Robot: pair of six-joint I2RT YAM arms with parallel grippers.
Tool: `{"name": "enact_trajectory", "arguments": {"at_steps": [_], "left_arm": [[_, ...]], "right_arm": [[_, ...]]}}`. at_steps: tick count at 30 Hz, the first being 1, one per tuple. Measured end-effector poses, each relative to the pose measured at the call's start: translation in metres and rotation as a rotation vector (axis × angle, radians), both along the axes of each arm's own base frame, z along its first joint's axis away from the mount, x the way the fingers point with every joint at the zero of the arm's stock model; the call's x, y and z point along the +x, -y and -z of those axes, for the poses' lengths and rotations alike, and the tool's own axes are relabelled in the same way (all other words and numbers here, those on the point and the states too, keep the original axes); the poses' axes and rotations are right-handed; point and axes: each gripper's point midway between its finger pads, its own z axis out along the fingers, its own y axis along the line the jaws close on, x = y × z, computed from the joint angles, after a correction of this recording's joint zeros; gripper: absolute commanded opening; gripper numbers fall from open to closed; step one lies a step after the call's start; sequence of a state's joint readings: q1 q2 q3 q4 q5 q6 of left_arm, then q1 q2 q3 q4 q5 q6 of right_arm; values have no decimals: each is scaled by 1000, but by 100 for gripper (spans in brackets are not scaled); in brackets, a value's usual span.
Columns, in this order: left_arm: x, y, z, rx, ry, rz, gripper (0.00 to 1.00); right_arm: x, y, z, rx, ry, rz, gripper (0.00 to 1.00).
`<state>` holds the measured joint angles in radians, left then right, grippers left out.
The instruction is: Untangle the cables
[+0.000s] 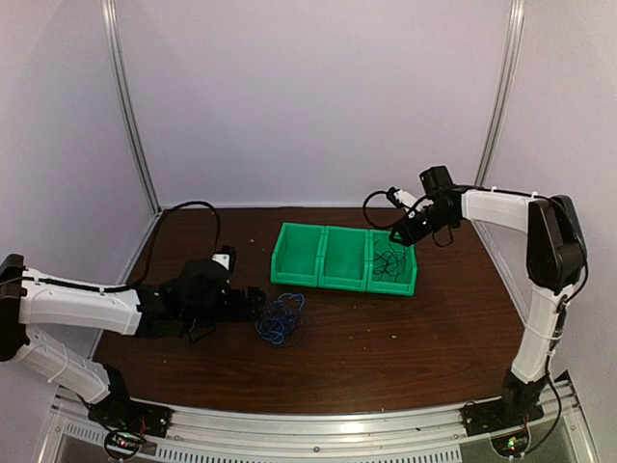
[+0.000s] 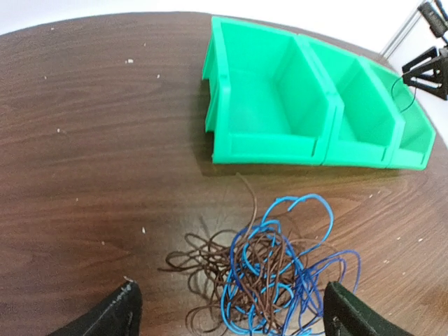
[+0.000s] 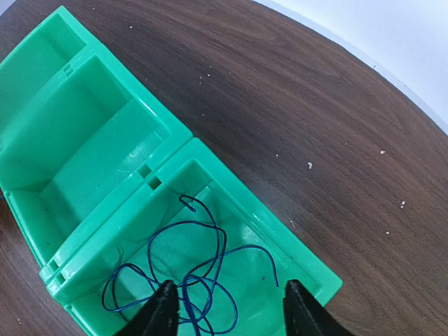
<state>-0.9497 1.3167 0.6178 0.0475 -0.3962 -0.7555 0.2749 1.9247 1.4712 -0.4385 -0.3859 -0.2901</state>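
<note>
Left wrist: left gripper (image 2: pixel 231 292) spread wide at tangled cables (image 2: pixel 269 269) on table (image 2: pixel 84 140), right gripper (image 3: pixel 229 288) parted above bin (image 3: pixel 294 248), blue cable (image 3: pixel 189 259) inside.

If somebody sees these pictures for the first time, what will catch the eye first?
Three bright green bins stand in a row at the middle of the dark table. In front of them, a tangle of blue and brown cables lies just ahead of the open left tool. A single dark blue cable lies in the right-end bin, under the open right tool.
</note>
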Motion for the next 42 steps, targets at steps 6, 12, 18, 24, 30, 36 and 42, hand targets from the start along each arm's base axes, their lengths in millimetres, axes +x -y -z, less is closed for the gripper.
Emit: {"name": "enact_trajectory", "arguments": {"at_steps": [6, 12, 18, 24, 30, 36, 42], "left_arm": [[12, -3, -29, -73, 41, 82, 93], [19, 6, -26, -114, -6, 163, 91], [24, 22, -7, -131, -67, 242, 88], [27, 34, 5, -137, -107, 313, 86], [39, 17, 9, -166, -122, 286, 86], [36, 1, 23, -168, -145, 267, 86], [32, -1, 28, -172, -147, 269, 84]], "right_arm": [[-16, 9, -47, -70, 51, -11, 56], [-59, -50, -96, -10, 137, -197, 39], [-130, -144, -62, 95, 39, -508, 30], [-174, -198, -1, 131, -114, -665, 39], [-197, -223, 43, 153, -225, -717, 39], [-195, -234, 56, 161, -254, -715, 22], [-194, -238, 62, 168, -269, -703, 1]]}}
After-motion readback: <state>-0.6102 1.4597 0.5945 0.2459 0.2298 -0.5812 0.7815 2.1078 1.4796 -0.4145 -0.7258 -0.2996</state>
